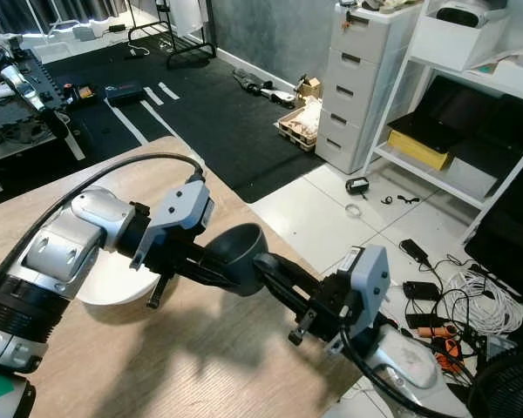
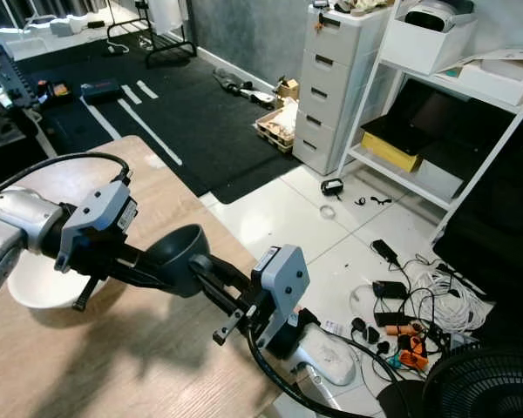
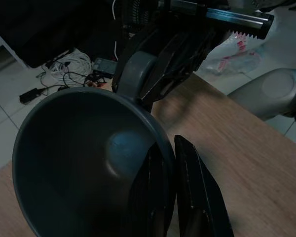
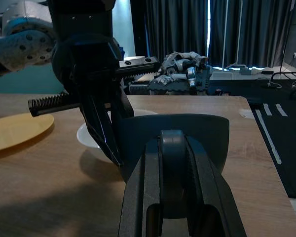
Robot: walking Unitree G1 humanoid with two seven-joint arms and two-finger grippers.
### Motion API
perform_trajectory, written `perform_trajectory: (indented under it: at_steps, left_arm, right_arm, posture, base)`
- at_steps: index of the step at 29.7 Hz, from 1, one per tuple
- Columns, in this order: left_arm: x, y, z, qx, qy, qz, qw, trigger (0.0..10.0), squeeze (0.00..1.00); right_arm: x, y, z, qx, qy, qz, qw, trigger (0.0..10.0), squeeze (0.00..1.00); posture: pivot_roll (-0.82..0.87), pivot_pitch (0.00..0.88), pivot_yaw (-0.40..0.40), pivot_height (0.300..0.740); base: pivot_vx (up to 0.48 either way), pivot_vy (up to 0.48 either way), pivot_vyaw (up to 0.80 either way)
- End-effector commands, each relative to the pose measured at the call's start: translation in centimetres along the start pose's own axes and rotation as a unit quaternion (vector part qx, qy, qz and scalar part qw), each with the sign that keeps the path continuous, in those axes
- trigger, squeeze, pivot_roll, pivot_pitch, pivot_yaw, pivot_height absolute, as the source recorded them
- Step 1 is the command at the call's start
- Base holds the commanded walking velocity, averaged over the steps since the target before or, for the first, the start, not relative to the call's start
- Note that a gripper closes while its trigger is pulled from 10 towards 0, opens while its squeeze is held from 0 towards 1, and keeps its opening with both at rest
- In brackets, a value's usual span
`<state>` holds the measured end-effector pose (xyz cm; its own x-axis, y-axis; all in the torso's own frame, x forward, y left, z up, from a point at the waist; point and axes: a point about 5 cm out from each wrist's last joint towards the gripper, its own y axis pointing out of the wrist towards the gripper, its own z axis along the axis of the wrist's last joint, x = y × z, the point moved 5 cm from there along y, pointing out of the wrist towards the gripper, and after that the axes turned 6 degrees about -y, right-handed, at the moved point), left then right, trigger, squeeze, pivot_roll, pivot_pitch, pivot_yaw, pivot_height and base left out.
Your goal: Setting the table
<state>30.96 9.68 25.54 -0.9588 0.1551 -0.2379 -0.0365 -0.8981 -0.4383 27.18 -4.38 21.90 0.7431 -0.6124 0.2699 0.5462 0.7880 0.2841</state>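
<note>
Above wooden table [image 1: 200, 366], both tools, left [image 1: 211, 266] and right [image 1: 266, 266], clamp dark mug [image 1: 237, 254]; no legible writing.

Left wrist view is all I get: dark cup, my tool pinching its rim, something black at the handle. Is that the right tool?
Observer: Yes. The right tool has a finger closed on each side of the handle of the dark cup.
Operator: What else is on the table?
Observer: A white bowl sits on the wooden table under the left arm, on the cup's left.
Operator: Anything more?
Observer: A yellow plate lies flat on the table, apart from the bowl.
</note>
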Motion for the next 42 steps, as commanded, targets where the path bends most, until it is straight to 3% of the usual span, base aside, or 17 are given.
perform_trajectory:
  at_steps: [1, 5, 6, 8, 9, 10, 11, 15, 16, 31, 32, 34, 35, 39, 40, 41, 42]
  left_arm:
    - [1.0, 1.2, 2.5, 0.030, 0.051, -0.038, 0.998, 10.0, 0.00]
    - [1.3, 1.3, 2.4, 0.028, 0.051, -0.046, 0.997, 10.0, 0.00]
    - [1.4, 1.4, 2.4, 0.027, 0.052, -0.050, 0.997, 10.0, 0.00]
    - [1.7, 1.7, 2.4, 0.027, 0.053, -0.059, 0.996, 10.0, 0.00]
    - [1.9, 1.8, 2.4, 0.027, 0.054, -0.062, 0.996, 10.0, 0.00]
    - [1.9, 1.8, 2.4, 0.027, 0.054, -0.062, 0.996, 10.0, 0.00]
    - [2.0, 1.9, 2.5, 0.027, 0.056, -0.066, 0.996, 10.0, 0.00]
    - [2.1, 2.1, 2.6, 0.027, 0.060, -0.069, 0.995, 10.0, 0.00]
    - [2.0, 2.0, 2.7, 0.027, 0.061, -0.068, 0.995, 10.0, 0.00]
    - [2.1, 2.2, 2.9, 0.028, 0.071, -0.067, 0.995, 10.0, 0.00]
    - [2.1, 2.2, 3.0, 0.029, 0.071, -0.068, 0.995, 10.0, 0.00]
    - [2.2, 2.2, 3.0, 0.029, 0.071, -0.069, 0.995, 10.0, 0.00]
    - [2.2, 2.3, 3.0, 0.030, 0.071, -0.070, 0.995, 10.0, 0.00]
    - [2.6, 2.4, 3.4, 0.032, 0.083, -0.080, 0.993, 10.0, 0.00]
    - [2.8, 2.4, 3.4, 0.031, 0.089, -0.083, 0.992, 10.0, 0.00]
    - [3.0, 2.5, 3.4, 0.030, 0.095, -0.085, 0.991, 10.0, 0.00]
    - [3.1, 2.5, 3.4, 0.027, 0.104, -0.085, 0.991, 10.0, 0.00]
  right_arm:
    - [-3.3, 0.5, -2.0, -0.035, 0.034, 0.067, 0.997, 0.0, 0.00]
    - [-3.6, 0.4, -2.4, -0.049, 0.029, 0.073, 0.996, 0.0, 0.00]
    - [-3.6, 0.4, -2.5, -0.053, 0.028, 0.073, 0.996, 10.0, 0.00]
    - [-3.7, 0.4, -2.7, -0.058, 0.029, 0.075, 0.995, 10.0, 0.00]
    - [-3.8, 0.4, -2.8, -0.059, 0.030, 0.075, 0.995, 10.0, 0.25]
    - [-3.8, 0.4, -2.8, -0.059, 0.030, 0.075, 0.995, 10.0, 0.25]
    - [-3.8, 0.4, -2.8, -0.061, 0.032, 0.077, 0.995, 10.0, 1.00]
    - [-4.1, 0.2, -3.0, -0.065, 0.031, 0.081, 0.994, 10.0, 1.00]
    - [-4.2, 0.1, -3.1, -0.068, 0.030, 0.084, 0.994, 10.0, 0.00]
    - [-5.5, -0.8, -3.8, -0.093, 0.052, 0.129, 0.986, 10.0, 0.00]
    - [-5.5, -0.8, -3.9, -0.093, 0.053, 0.129, 0.986, 4.3, 0.00]
    - [-5.5, -0.7, -3.9, -0.092, 0.054, 0.128, 0.986, 4.3, 0.00]
    - [-5.5, -0.7, -3.9, -0.092, 0.054, 0.128, 0.986, 0.0, 0.00]
    - [-6.0, -0.9, -4.1, -0.099, 0.062, 0.145, 0.982, 0.0, 0.00]
    - [-5.9, -1.0, -4.2, -0.101, 0.061, 0.141, 0.983, 1.1, 0.00]
    - [-5.8, -1.0, -4.2, -0.103, 0.060, 0.138, 0.983, 1.1, 0.00]
    - [-5.5, -0.9, -4.3, -0.104, 0.059, 0.129, 0.984, 10.0, 0.00]
  posture:
    - [0.10, 0.154, 0.182, 0.740]
    - [0.10, 0.156, 0.184, 0.740]
    - [0.10, 0.162, 0.186, 0.740]
    - [0.10, 0.168, 0.186, 0.740]
    - [0.10, 0.169, 0.186, 0.740]
    - [0.10, 0.169, 0.186, 0.740]
    - [0.10, 0.173, 0.186, 0.740]
    - [0.10, 0.179, 0.188, 0.740]
    - [0.10, 0.179, 0.188, 0.740]
    - [0.11, 0.186, 0.191, 0.740]
    - [0.11, 0.186, 0.191, 0.740]
    - [0.11, 0.186, 0.191, 0.740]
    - [0.11, 0.187, 0.190, 0.740]
    - [0.11, 0.188, 0.188, 0.740]
    - [0.11, 0.188, 0.188, 0.740]
    - [0.11, 0.188, 0.188, 0.740]
    - [0.11, 0.188, 0.189, 0.740]
  base:
    - [0.000, 0.000, 0.00]
    - [0.000, 0.000, 0.00]
    - [0.000, 0.000, 0.00]
    - [0.000, 0.000, 0.00]
    - [0.000, 0.000, 0.00]
    - [0.000, 0.000, 0.00]
    - [0.000, 0.000, 0.00]
    - [0.000, 0.000, 0.00]
    - [0.000, 0.000, 0.00]
    - [0.000, 0.000, 0.00]
    - [0.000, 0.000, 0.00]
    - [0.000, 0.000, 0.00]
    - [0.000, 0.000, 0.00]
    - [0.000, 0.000, 0.00]
    - [0.000, 0.000, 0.00]
    - [0.000, 0.000, 0.00]
    - [0.000, 0.000, 0.00]
